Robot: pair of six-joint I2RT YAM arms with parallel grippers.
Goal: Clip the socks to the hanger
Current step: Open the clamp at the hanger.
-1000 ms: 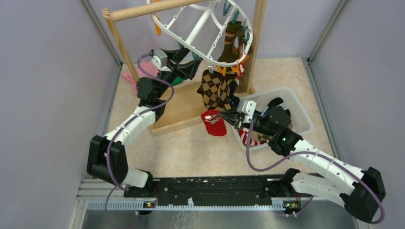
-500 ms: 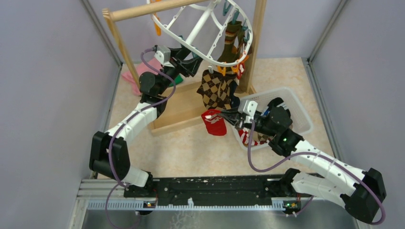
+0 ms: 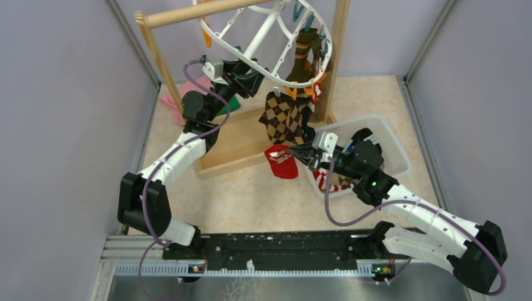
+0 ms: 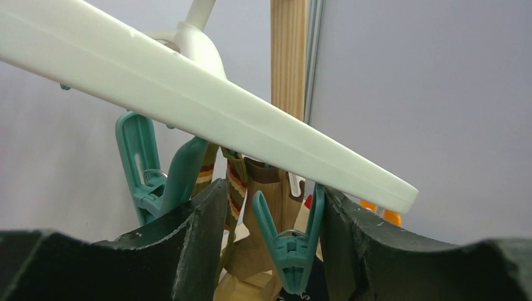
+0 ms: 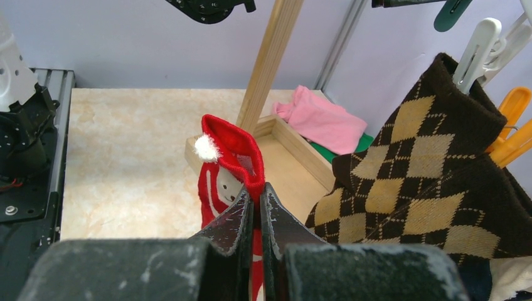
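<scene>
The white oval hanger (image 3: pixel 263 37) hangs tilted from the wooden rack. A brown argyle sock (image 3: pixel 283 116) and a brown-green striped sock (image 3: pixel 303 56) are clipped to it. My left gripper (image 3: pixel 254 81) is open just under the hanger's rim (image 4: pixel 207 106). Its fingers stand on either side of a dangling teal clip (image 4: pixel 292 241), and the right finger touches the clip's handle. My right gripper (image 3: pixel 298 153) is shut on the cuff of a red sock with a white face (image 3: pixel 281 162) and holds it up beside the argyle sock (image 5: pixel 414 188). The red sock (image 5: pixel 229 150) hangs below the fingertips (image 5: pixel 256 200).
A white perforated basket (image 3: pixel 389 147) at the right holds a red-and-white striped sock (image 3: pixel 326 179). The wooden rack has a top pole (image 3: pixel 201 12), upright posts (image 5: pixel 270 63) and a tray base (image 3: pixel 238 141). A pink cloth (image 3: pixel 179 94) lies behind it. A second teal clip (image 4: pixel 150 169) hangs to the left.
My left gripper has shifted a little at the hanger's rim and around a teal clip. The right arm and the red sock have not moved.
</scene>
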